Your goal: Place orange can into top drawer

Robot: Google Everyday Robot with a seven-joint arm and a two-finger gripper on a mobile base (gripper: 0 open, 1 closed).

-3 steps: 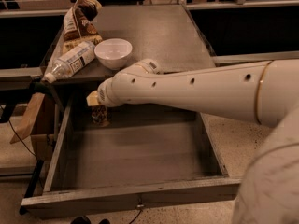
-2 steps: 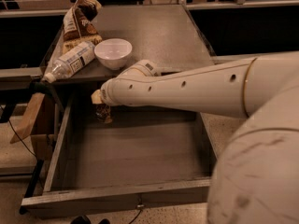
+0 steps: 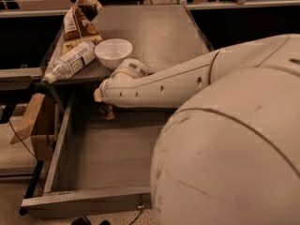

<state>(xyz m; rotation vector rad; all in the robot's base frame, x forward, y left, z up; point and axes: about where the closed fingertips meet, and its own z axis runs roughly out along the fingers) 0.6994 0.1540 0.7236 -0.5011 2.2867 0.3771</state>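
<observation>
The top drawer [image 3: 93,168] is pulled wide open below the grey tabletop [image 3: 159,32], and its front panel runs along the bottom left. My arm reaches in from the right, over the back of the drawer. My gripper [image 3: 104,105] is at the drawer's back left, just below the table edge, mostly hidden by the wrist. It is opening on the orange can [image 3: 108,112]. Only the can's lower part shows under the wrist, tilted and just above the drawer floor.
On the tabletop's left side stand a white bowl [image 3: 114,52], a lying clear bottle [image 3: 70,62] and a brown snack bag [image 3: 77,22]. A cardboard piece [image 3: 32,118] hangs left of the drawer. My own white body [image 3: 229,163] blocks the lower right.
The arm has extended and the gripper with the can has shifted slightly right along the drawer's back. My body now fills more of the lower right.
</observation>
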